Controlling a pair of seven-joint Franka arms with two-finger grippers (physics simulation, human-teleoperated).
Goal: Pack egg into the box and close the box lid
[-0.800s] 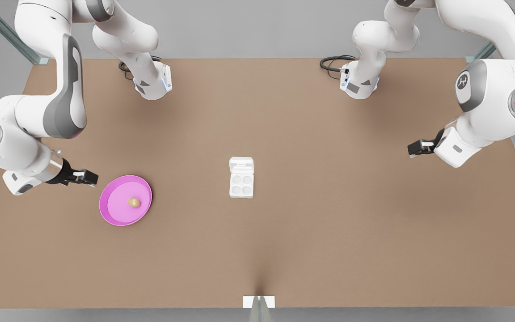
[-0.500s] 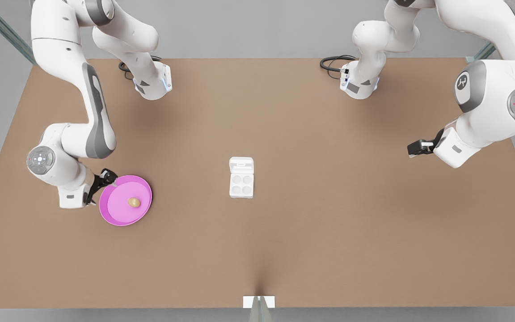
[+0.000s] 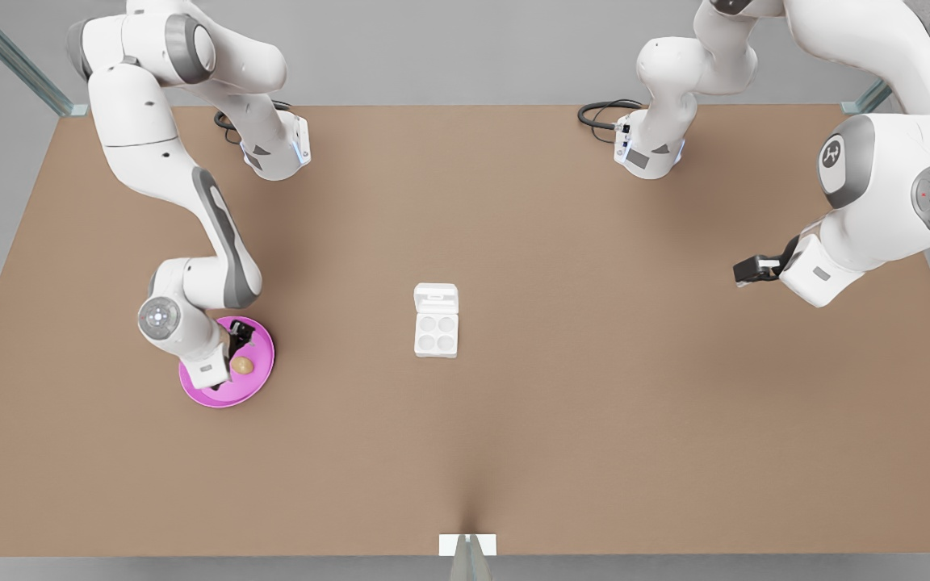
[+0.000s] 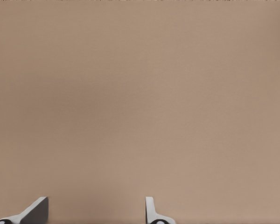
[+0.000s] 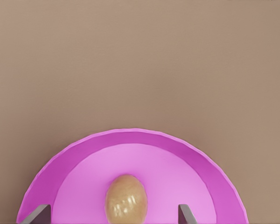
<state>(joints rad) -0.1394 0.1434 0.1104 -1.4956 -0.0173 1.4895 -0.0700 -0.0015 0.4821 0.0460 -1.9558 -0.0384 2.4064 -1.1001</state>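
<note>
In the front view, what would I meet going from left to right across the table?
Pink plate holding the egg with the open right claw above it → box with its lid open → left claw, waiting.

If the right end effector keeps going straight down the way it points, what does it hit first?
Probably the egg: it lies between the open right end effector fingers, on the pink plate. How far above it cannot be judged.
</note>
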